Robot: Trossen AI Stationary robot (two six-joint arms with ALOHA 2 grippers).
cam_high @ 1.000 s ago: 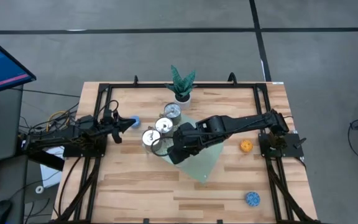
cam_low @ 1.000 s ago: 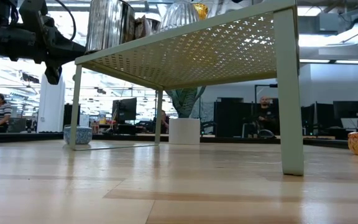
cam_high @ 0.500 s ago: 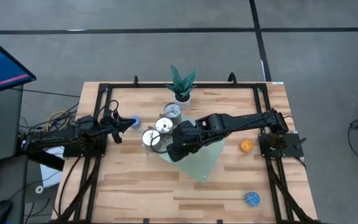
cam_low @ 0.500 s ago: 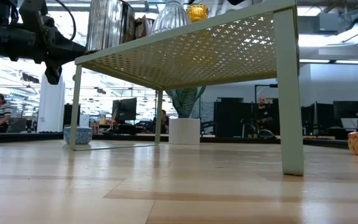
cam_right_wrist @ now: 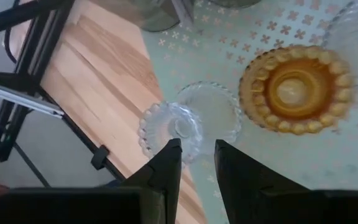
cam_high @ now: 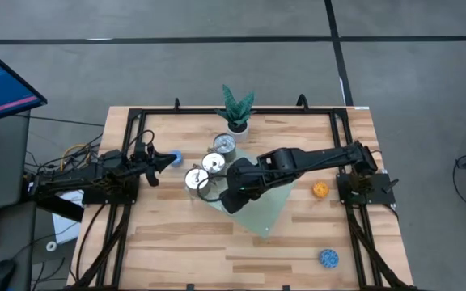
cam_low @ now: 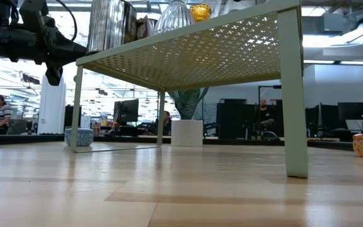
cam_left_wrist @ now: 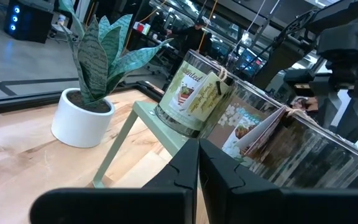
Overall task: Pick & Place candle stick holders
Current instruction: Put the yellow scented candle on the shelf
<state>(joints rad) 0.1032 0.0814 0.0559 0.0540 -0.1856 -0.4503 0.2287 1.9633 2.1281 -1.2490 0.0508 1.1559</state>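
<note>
A pale green perforated stand (cam_high: 261, 212) on legs carries three shiny silver holders (cam_high: 212, 162), a clear glass holder (cam_right_wrist: 194, 118) and an amber glass holder (cam_right_wrist: 294, 87). My right gripper (cam_right_wrist: 197, 146) reaches over the stand's near-left part, slanting down, open at the clear glass holder (cam_low: 172, 16). A blue bumpy holder (cam_high: 176, 157) rests on the table just off the tip of my left gripper (cam_left_wrist: 197, 168), which is level, shut and empty. An orange holder (cam_high: 319, 189) and another blue one (cam_high: 328, 258) sit on the table at the right. My right gripper has the clear glass holder just beyond its two parted fingertips (cam_right_wrist: 173, 149), coming from above at a slant. The fingers grip nothing. The holder's foot is hidden behind the stand's edge in the low view.
A green-leaved plant in a white pot (cam_high: 237, 111) stands at the far edge behind the stand. Black frame rails (cam_high: 136, 129) run along the table's sides. Bare wood (cam_high: 184, 242) lies along the near side of the table.
My right gripper has rolled a little at the wrist. In the low view the clear glass holder has shifted slightly left on the stand, and the amber holder behind it shows more fully.
</note>
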